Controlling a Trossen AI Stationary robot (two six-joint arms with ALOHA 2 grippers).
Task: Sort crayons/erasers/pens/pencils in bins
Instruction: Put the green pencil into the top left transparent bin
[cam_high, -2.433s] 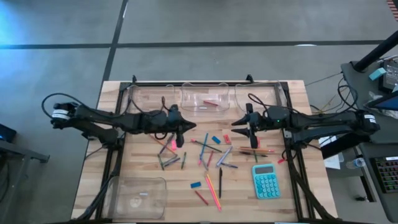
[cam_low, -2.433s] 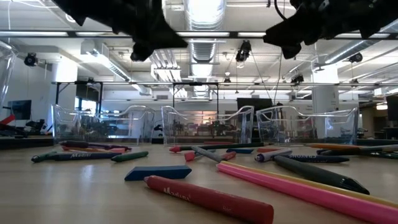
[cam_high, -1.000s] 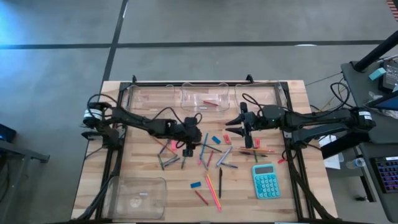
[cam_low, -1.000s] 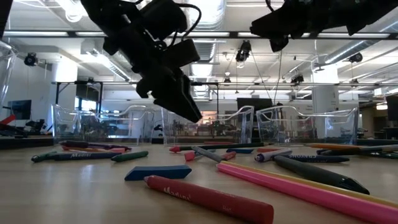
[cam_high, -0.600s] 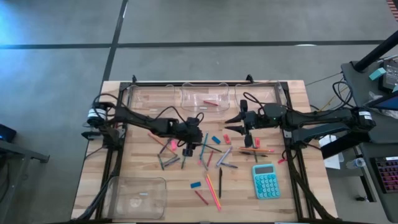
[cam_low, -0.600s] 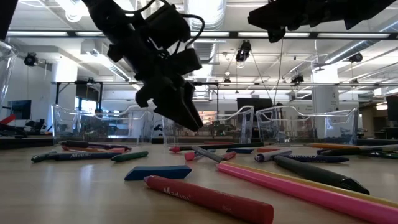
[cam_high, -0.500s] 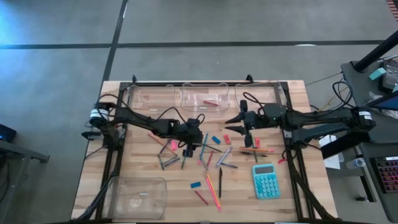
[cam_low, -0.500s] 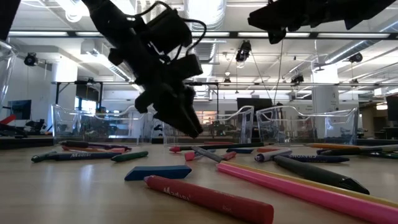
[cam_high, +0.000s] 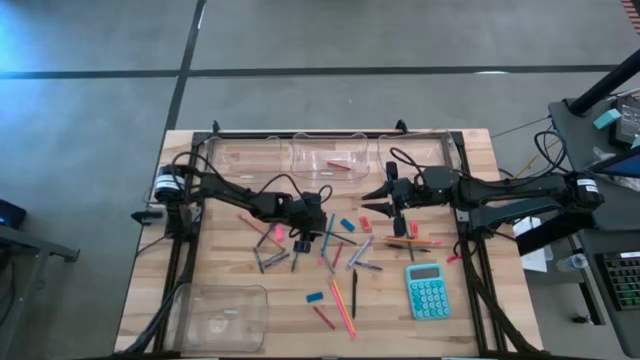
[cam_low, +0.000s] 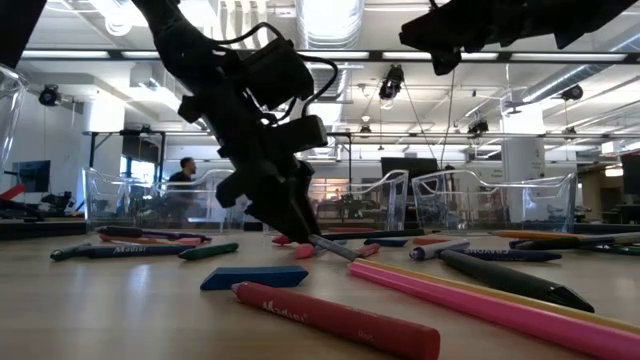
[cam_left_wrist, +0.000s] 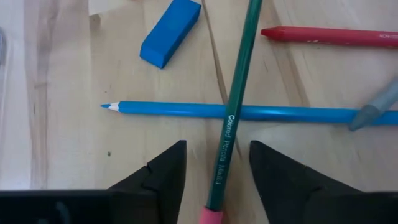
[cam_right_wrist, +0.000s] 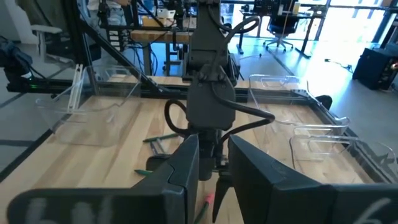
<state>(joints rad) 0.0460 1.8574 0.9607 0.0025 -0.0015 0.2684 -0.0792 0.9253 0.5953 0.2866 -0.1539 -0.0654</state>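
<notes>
Left gripper (cam_left_wrist: 214, 171) is down at the wooden table (cam_high: 230, 275), its two dark fingers (cam_left_wrist: 158, 177) standing apart on either side of a long green pencil with a pink eraser tip (cam_left_wrist: 233, 112); whether they touch it cannot be told. In the high view the left arm reaches from the table's left edge towards the middle, and in the low view its gripper (cam_low: 300, 228) tilts steeply down into the pile of sticks. The green pencil lies across a long blue pencil (cam_left_wrist: 186, 111). Near them are a bright blue rectangular eraser (cam_left_wrist: 171, 40), a red stick (cam_left_wrist: 329, 36) and the tip of a grey crayon (cam_left_wrist: 376, 109).

The right gripper (cam_high: 392, 203) hangs above the table just right of centre, its fingers slightly apart and holding nothing.

Crayons, pens and pencils are scattered over the middle of the table. A long pink pencil (cam_low: 480, 305) and a red crayon (cam_low: 335, 318) lie nearest the low camera, with a flat blue eraser (cam_low: 250, 277) behind them. A teal calculator (cam_high: 427, 291) sits to the right of the pile.

Three clear plastic bins stand along the far edge; the middle one (cam_high: 330, 155) holds a red stick (cam_high: 338, 167). A fourth clear bin (cam_high: 222, 315) sits at the near left corner, and its contents cannot be made out.
</notes>
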